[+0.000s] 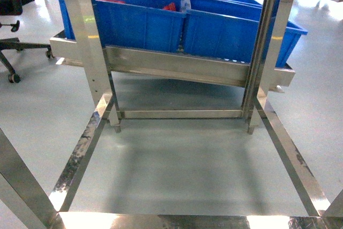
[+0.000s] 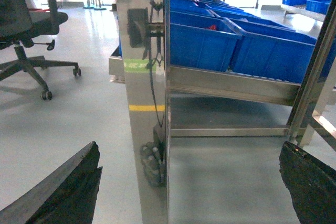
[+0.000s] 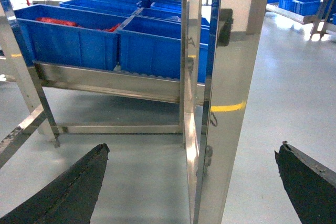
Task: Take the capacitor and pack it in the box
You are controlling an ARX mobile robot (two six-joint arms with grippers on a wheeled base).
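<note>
Both grippers hold nothing: left gripper (image 2: 189, 182) and right gripper (image 3: 191, 182) each have fingers spread wide, prob. so they're ready to grab. No pink box and no capacitor shows in any view, so can't tell where they are. Nearby stands a shiny steel rack (image 1: 177, 68) with blue bins (image 1: 161, 22) on its tilted shelf, w/ grey floor (image 1: 182, 164) under it. An office chair (image 2: 31, 24) sits off left.

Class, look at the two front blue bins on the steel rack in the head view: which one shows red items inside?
The front left blue bin: red items show at its back right corner. The front right blue bin shows no red in this view.
</note>
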